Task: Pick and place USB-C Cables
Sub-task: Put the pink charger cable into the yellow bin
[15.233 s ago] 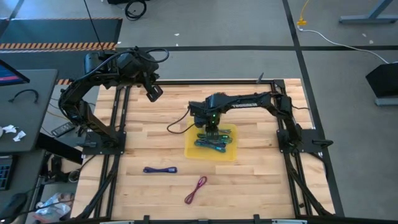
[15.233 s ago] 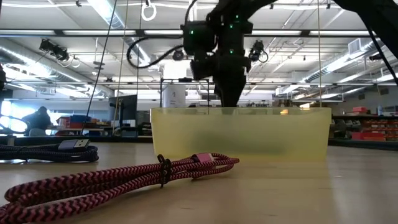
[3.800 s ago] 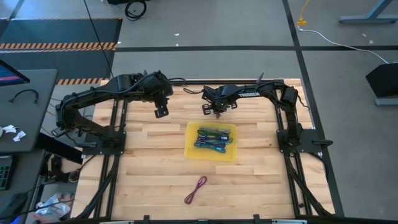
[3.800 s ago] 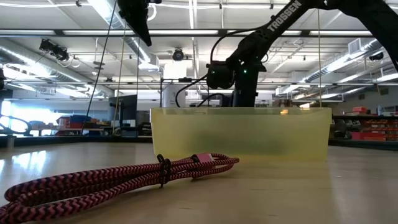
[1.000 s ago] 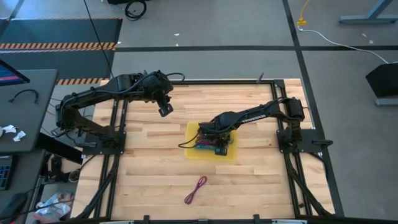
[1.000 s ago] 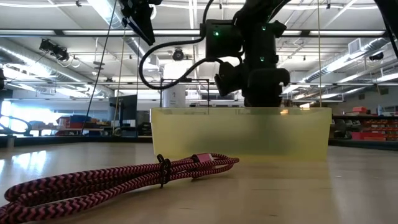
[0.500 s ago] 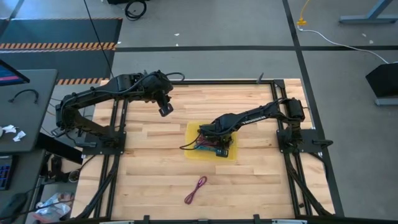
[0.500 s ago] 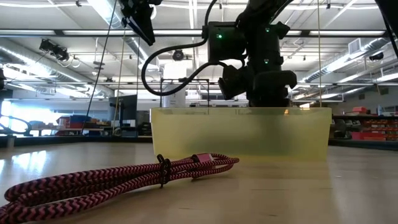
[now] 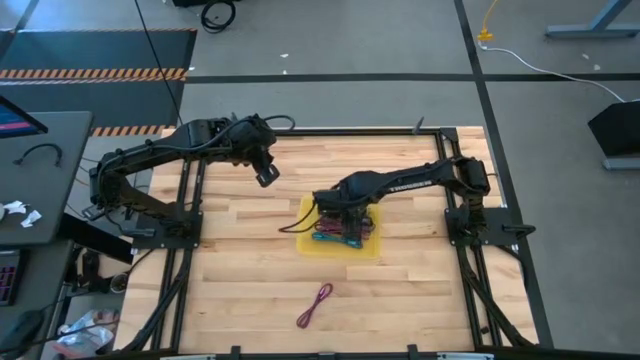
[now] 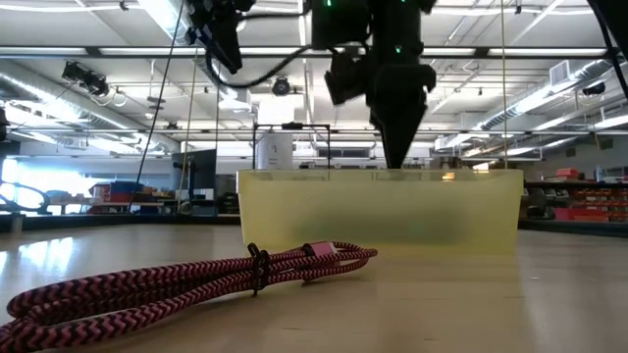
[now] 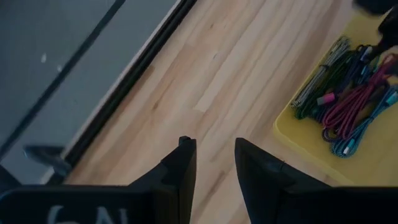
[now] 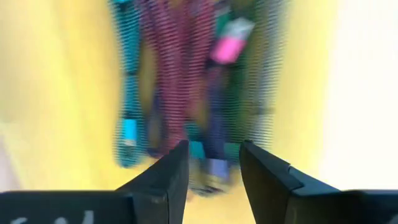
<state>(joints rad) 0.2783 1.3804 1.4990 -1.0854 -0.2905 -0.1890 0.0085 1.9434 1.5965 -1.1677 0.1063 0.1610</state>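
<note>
Blurring cables (image 12: 186,93), right hand (image 12: 211,165) empty above tray (image 9: 370,247)

A pale, light-brown plank pattern is shown by the wooden table (image 9: 240,250), framed in black. The square tray (image 9: 310,243) is coloured yellow, translucent in the low view. Teal, magenta, green, grey and purple braids are seen among the bundled USB-C cables (image 11: 348,99) in it. A maroon-and-black zigzag weave is carried by the loose cable (image 10: 177,279) on the table.
</note>
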